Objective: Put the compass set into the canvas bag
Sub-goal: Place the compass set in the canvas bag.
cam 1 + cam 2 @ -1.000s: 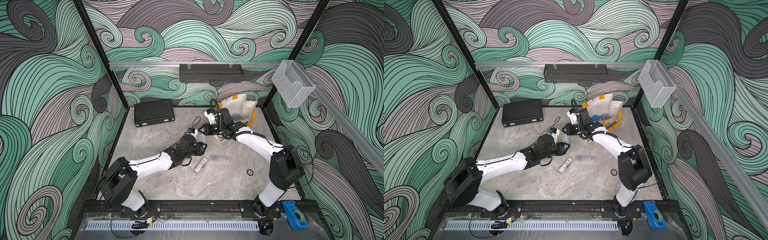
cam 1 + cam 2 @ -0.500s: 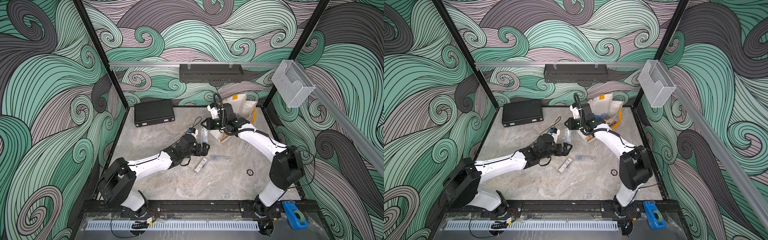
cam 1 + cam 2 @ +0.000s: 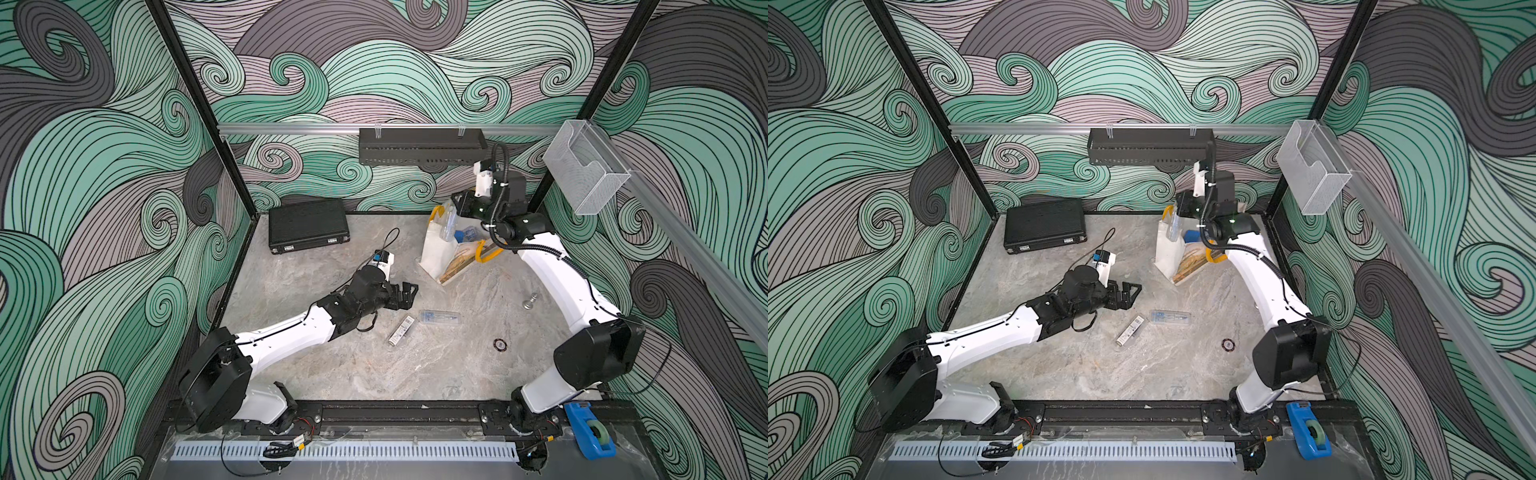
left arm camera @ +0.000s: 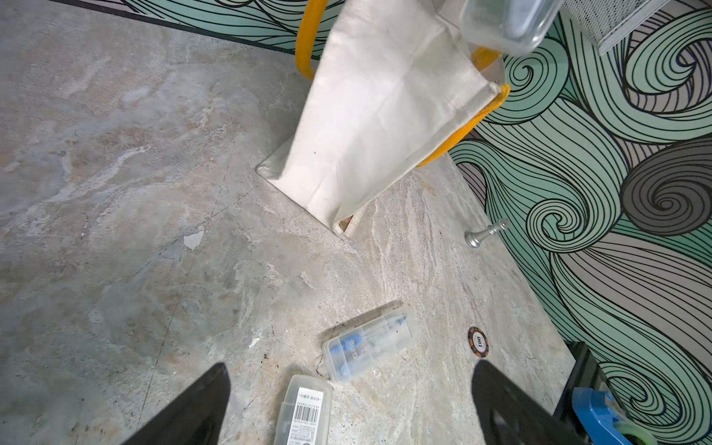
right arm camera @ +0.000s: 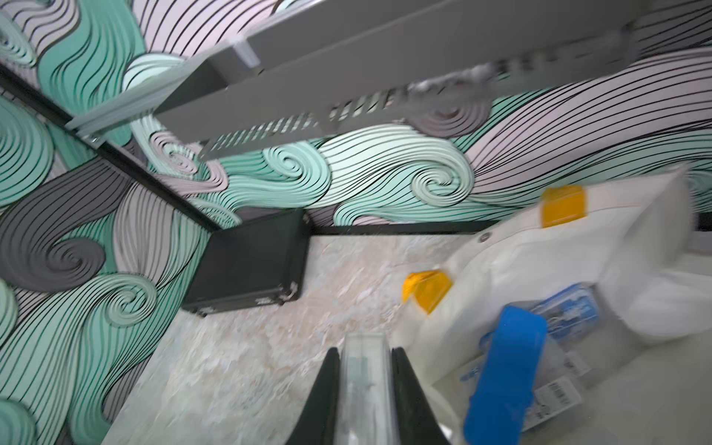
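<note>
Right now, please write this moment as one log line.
right gripper: shut on compass set | compass set: over canvas bag mouth | left gripper: open, empty | on table: clear case, barcoded case

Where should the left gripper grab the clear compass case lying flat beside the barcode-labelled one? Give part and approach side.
Take the compass case across its narrow width, near mid-length, coming straight down from above. It lies flat with both long edges free, so the fingers of the open left gripper can straddle it. The barcode-labelled case sits near one end; probably stay off that end.
</note>
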`<state>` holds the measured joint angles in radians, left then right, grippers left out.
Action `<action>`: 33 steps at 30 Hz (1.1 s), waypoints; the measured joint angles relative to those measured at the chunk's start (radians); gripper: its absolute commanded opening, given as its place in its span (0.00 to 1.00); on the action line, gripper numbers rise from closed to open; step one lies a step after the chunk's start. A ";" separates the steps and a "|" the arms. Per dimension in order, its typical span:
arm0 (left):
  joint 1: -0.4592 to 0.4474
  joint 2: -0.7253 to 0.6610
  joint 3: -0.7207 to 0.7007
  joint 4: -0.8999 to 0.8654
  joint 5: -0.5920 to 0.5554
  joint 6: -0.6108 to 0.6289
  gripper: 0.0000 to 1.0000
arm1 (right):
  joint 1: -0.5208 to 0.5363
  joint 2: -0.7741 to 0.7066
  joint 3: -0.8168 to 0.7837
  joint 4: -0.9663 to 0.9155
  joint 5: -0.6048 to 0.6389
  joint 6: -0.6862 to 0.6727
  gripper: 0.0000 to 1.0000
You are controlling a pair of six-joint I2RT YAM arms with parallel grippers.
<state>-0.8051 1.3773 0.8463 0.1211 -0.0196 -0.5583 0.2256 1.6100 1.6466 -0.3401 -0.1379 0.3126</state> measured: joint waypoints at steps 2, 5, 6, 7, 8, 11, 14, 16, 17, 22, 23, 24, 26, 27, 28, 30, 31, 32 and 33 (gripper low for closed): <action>0.000 0.000 0.000 -0.004 -0.002 0.001 0.98 | -0.040 0.003 0.012 -0.010 0.037 -0.001 0.00; 0.000 0.000 0.000 -0.011 -0.003 0.002 0.98 | -0.088 0.022 0.031 -0.025 0.093 -0.003 0.00; 0.000 0.000 0.000 -0.014 -0.003 0.002 0.98 | -0.098 0.031 0.037 -0.027 0.111 -0.004 0.00; 0.000 0.000 0.000 -0.017 -0.004 0.002 0.98 | -0.106 0.047 0.045 -0.029 0.132 -0.006 0.00; 0.000 0.001 0.000 -0.019 -0.004 0.002 0.98 | -0.111 0.064 0.053 -0.028 0.148 -0.007 0.00; 0.000 0.005 0.000 -0.025 -0.006 0.001 0.98 | -0.114 0.130 0.064 -0.024 0.161 -0.010 0.00; 0.000 0.013 0.000 -0.028 -0.007 0.002 0.97 | -0.109 0.206 0.064 -0.027 0.156 -0.010 0.00; 0.000 0.021 0.000 -0.036 -0.008 0.001 0.97 | -0.105 0.266 0.064 -0.031 0.148 -0.009 0.00; 0.000 0.024 0.000 -0.040 -0.009 0.002 0.97 | -0.104 0.290 0.064 -0.034 0.145 -0.009 0.00; 0.000 0.038 0.002 -0.074 -0.018 0.002 0.97 | -0.099 0.387 0.064 -0.055 0.124 -0.009 0.02; 0.000 0.047 0.002 -0.078 -0.020 0.002 0.97 | -0.099 0.397 0.065 -0.061 0.119 -0.009 0.03; 0.000 0.057 0.002 -0.086 -0.021 0.003 0.97 | -0.099 0.403 0.069 -0.071 0.114 -0.009 0.04; 0.000 0.078 0.002 -0.108 -0.022 0.006 0.97 | -0.099 0.409 0.076 -0.087 0.108 -0.009 0.07; 0.000 0.087 0.002 -0.116 -0.021 0.008 0.97 | -0.099 0.409 0.081 -0.092 0.104 -0.009 0.09; 0.000 0.095 0.002 -0.124 -0.021 0.008 0.96 | -0.099 0.409 0.088 -0.094 0.099 -0.009 0.10; 0.000 0.105 0.003 -0.132 -0.021 0.009 0.96 | -0.099 0.409 0.095 -0.094 0.086 -0.009 0.15; 0.000 0.107 0.003 -0.135 -0.021 0.010 0.96 | -0.099 0.409 0.098 -0.094 0.079 -0.009 0.18; 0.000 0.109 0.003 -0.137 -0.021 0.010 0.96 | -0.099 0.409 0.100 -0.094 0.075 -0.009 0.21; 0.000 0.110 0.003 -0.137 -0.021 0.010 0.96 | -0.099 0.409 0.100 -0.095 0.068 -0.010 0.25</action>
<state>-0.8051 1.4872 0.8490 -0.0158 -0.0406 -0.5484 0.1268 2.0193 1.7466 -0.4347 -0.0700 0.3031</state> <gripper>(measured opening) 0.964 0.211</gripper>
